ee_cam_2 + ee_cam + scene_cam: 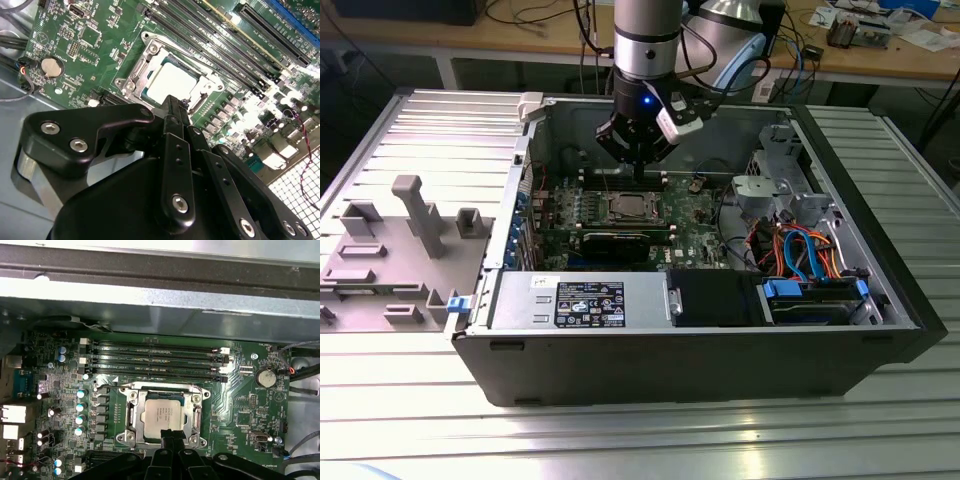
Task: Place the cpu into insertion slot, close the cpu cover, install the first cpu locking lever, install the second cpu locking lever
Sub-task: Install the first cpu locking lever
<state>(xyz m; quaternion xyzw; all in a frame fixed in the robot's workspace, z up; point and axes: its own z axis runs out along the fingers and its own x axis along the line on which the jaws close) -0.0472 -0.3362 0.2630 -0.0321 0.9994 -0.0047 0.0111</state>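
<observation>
Gripper (171,434) closed, over cpu (162,414) in mobo (250,407)

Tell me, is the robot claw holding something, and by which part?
Nothing. The gripper is shut with nothing between its fingers, poised beside the chip in its socket.

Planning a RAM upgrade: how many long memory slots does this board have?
4 memory slots, parallel and side by side, between the cpu and the case wall in the first wrist view. None looks hidden there.
</observation>
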